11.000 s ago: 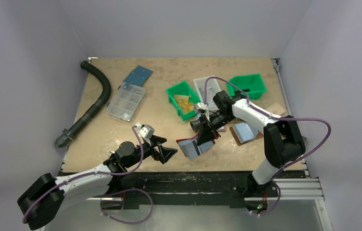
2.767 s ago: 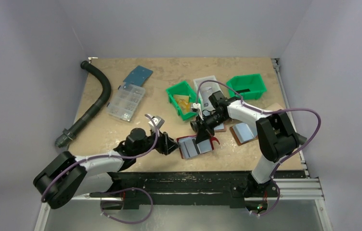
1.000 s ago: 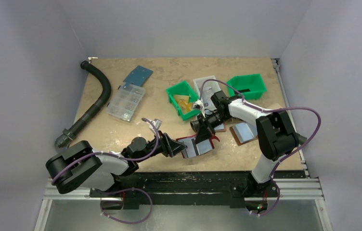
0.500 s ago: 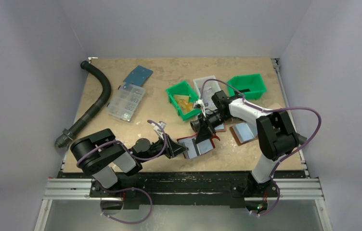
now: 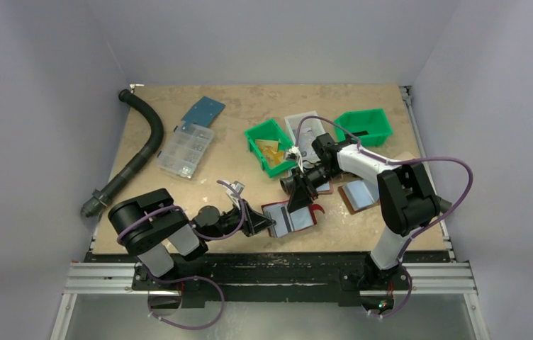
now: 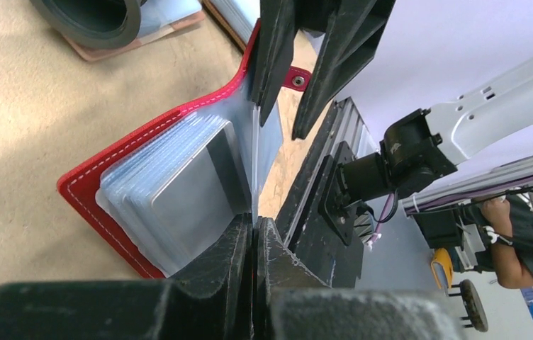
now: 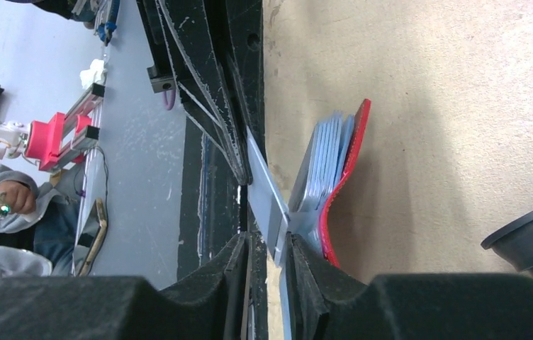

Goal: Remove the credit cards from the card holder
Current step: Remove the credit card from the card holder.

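The card holder (image 5: 288, 219) is held open near the table's front edge, red outside with pale blue-grey pockets (image 6: 171, 184). One thin pale blue-grey sheet, a credit card (image 7: 264, 184), stands up from it; I cannot tell the card from its pocket. My left gripper (image 6: 254, 221) is shut on the sheet's near edge, coming in low from the left (image 5: 269, 223). My right gripper (image 7: 264, 241) reaches down from behind (image 5: 299, 205). Its jaws stand a little apart around the sheet's far edge, which leans on one finger. The red cover (image 7: 345, 177) is held up off the table.
Two green bins (image 5: 269, 145) (image 5: 364, 126) and a white tray (image 5: 305, 131) stand behind. Brown folders (image 5: 359, 193) lie to the right. A clear organiser box (image 5: 186, 150), blue plate (image 5: 203, 111) and black hose (image 5: 139, 149) sit left. A dark cylinder (image 6: 93, 14) is just behind the holder.
The left gripper has reached the holder and closed on the upright sheet. The right gripper, shut on that sheet before, has parted its jaws a little. The holder is held flatter.
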`<state>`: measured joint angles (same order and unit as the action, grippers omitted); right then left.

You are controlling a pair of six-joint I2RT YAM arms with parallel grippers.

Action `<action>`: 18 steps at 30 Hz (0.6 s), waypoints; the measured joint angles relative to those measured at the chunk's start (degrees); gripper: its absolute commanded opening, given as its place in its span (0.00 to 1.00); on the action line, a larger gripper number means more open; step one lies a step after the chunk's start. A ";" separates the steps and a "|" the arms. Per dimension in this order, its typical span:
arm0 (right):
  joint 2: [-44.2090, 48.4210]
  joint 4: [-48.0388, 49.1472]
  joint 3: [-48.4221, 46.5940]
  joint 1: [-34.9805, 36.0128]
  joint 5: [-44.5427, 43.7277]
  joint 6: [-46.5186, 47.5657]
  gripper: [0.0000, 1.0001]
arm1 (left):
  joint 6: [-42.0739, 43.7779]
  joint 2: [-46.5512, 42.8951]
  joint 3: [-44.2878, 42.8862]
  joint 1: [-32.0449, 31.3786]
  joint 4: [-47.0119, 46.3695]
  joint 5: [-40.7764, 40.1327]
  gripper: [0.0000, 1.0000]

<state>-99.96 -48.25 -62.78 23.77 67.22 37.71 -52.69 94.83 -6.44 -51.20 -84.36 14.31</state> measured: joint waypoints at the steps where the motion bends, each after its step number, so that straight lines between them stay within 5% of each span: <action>1: -0.02 -0.13 0.00 0.00 -0.02 0.04 0.33 | 0.37 0.17 0.26 0.00 0.00 0.02 0.00; 18: -0.70 0.66 0.00 0.28 -0.22 -1.42 0.38 | 2.99 0.87 1.51 -0.68 0.07 -0.15 0.00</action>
<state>-100.66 -47.59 -62.78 24.05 67.00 36.29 -49.69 95.70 -4.93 -51.88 -84.29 14.15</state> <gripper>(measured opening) 0.380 0.031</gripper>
